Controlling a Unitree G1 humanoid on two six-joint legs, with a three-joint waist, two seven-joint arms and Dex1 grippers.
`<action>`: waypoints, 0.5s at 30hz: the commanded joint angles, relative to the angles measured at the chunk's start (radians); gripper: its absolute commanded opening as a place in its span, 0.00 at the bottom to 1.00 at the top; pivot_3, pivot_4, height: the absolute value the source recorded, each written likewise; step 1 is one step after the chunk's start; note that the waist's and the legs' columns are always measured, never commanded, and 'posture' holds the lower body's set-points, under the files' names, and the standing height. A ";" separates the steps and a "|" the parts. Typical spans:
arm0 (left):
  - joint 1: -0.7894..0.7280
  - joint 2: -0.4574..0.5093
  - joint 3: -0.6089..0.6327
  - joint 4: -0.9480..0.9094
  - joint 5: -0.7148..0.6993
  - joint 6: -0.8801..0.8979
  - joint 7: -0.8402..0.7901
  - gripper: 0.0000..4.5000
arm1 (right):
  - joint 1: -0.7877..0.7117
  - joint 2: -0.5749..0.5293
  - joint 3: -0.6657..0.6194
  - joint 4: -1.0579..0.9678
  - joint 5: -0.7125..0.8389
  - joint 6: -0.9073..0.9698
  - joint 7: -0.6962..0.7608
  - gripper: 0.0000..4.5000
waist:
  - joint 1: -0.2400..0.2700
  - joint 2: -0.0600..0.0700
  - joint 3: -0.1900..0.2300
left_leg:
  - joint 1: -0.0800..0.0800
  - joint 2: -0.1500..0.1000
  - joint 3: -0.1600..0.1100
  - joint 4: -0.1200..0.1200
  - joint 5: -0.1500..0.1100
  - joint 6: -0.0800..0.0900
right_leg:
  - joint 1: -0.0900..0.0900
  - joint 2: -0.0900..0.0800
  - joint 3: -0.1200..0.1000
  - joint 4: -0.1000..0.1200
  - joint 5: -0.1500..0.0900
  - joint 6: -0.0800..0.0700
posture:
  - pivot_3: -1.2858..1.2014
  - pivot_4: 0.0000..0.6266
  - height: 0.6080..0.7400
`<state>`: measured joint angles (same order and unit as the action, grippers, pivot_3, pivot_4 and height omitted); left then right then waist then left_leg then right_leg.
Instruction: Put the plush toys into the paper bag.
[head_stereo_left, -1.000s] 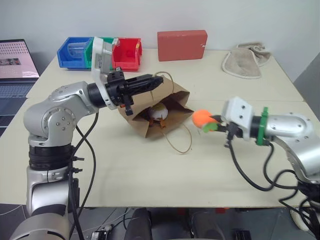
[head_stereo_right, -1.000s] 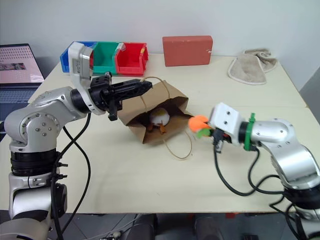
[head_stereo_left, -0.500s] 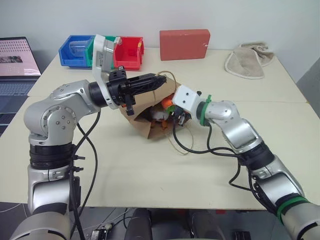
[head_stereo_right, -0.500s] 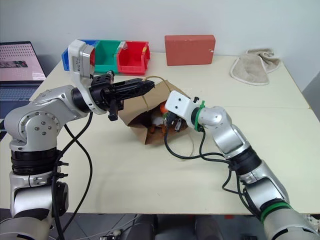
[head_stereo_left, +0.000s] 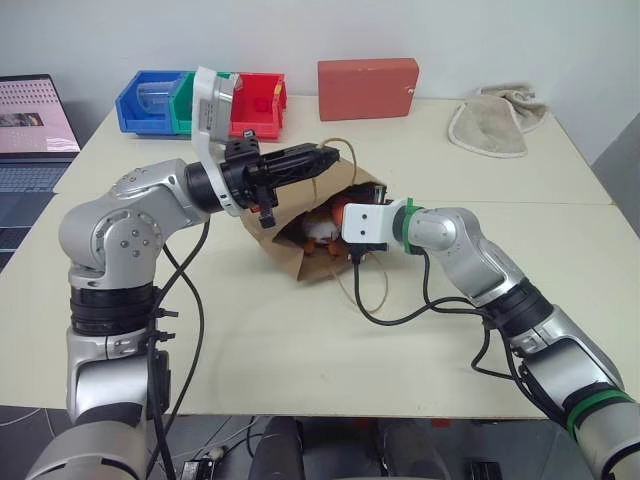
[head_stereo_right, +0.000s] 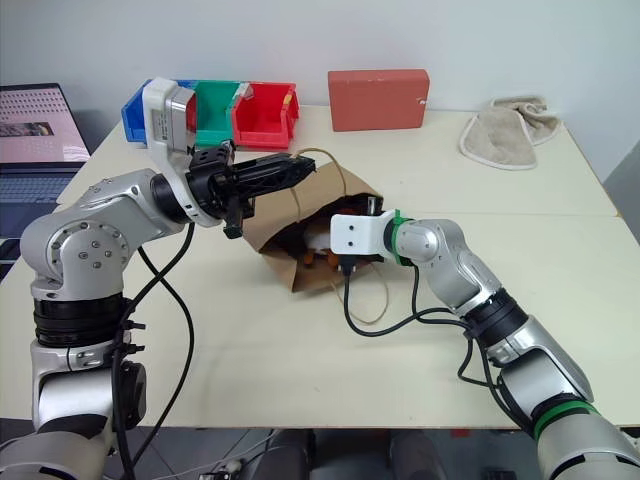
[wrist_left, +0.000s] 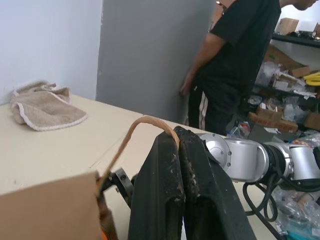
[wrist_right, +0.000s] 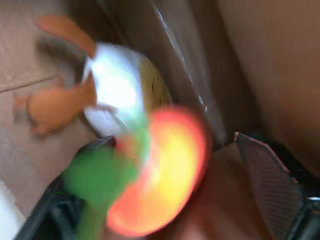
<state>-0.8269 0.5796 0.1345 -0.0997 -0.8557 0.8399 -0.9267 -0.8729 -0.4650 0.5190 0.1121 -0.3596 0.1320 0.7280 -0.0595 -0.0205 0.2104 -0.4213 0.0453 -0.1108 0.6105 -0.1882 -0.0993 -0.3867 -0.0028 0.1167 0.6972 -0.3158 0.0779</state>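
the paper bag (head_stereo_left: 310, 225) lies on its side on the counter (head_stereo_left: 300, 350), its mouth facing the robot's right. the left tool (head_stereo_left: 318, 158) is clenched on the twine handle (wrist_left: 145, 125) at the upper edge and holds that edge lifted, so the mouth stays wide. the right tool (head_stereo_right: 330, 245) is pushed into the mouth. in the right wrist view its black fingers (wrist_right: 272, 172) stand apart and the orange fruit toy (wrist_right: 160, 175) sits between them, blurred, so i judge it is being released and not gripped. the egg toy (wrist_right: 117, 95) with its orange-brown legs already lies deeper inside the bag, just behind the fruit.

the step in hand is to drop the second toy, and i think it is almost finished. to do it well, the fruit should come free well inside the bag, near the egg, not at the lip, because the bag lies flat and a round toy can roll out. the left tool should hold the edge high until the right one is out. the right tool should come back along the line of the opening, with fingers apart, so it does not catch the loose handle (head_stereo_left: 365, 290) on the counter or pull the bag with it.
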 joint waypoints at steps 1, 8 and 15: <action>-0.031 -0.013 0.006 0.000 0.013 -0.030 0.014 0.00 | -0.010 -0.039 -0.084 -0.123 0.071 0.014 0.096 0.88 | 0.001 0.000 0.000 | 0.000 0.000 0.000 0.000 0.000 0.000 | 0.000 0.000 0.000 0.000 0.000 0.000 | 0.52 0.24 1.00; -0.030 -0.023 -0.004 0.002 0.028 -0.042 0.018 0.00 | 0.041 -0.088 -0.194 -0.318 0.238 0.165 0.239 0.88 | 0.001 0.000 0.000 | 0.000 0.000 -0.001 0.000 0.000 0.000 | 0.001 0.000 0.000 0.000 0.000 0.000 | 0.52 0.24 1.00; -0.031 -0.030 0.000 0.005 0.034 -0.048 0.026 0.00 | 0.244 -0.185 -0.420 -0.590 0.507 0.475 0.296 0.88 | 0.010 0.000 0.000 | -0.001 0.000 -0.002 0.000 0.000 0.000 | 0.001 0.000 -0.002 -0.001 0.000 0.000 | 0.52 0.24 1.00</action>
<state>-0.8378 0.5457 0.1188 -0.0713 -0.8219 0.8146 -0.9033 -0.6639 -0.6392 0.1455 -0.4247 0.1060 0.5680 1.0300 -0.0497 -0.0208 0.2102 -0.4218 0.0449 -0.1129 0.6107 -0.1882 -0.0993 -0.3849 -0.0032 0.1149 0.6964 -0.3159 0.0779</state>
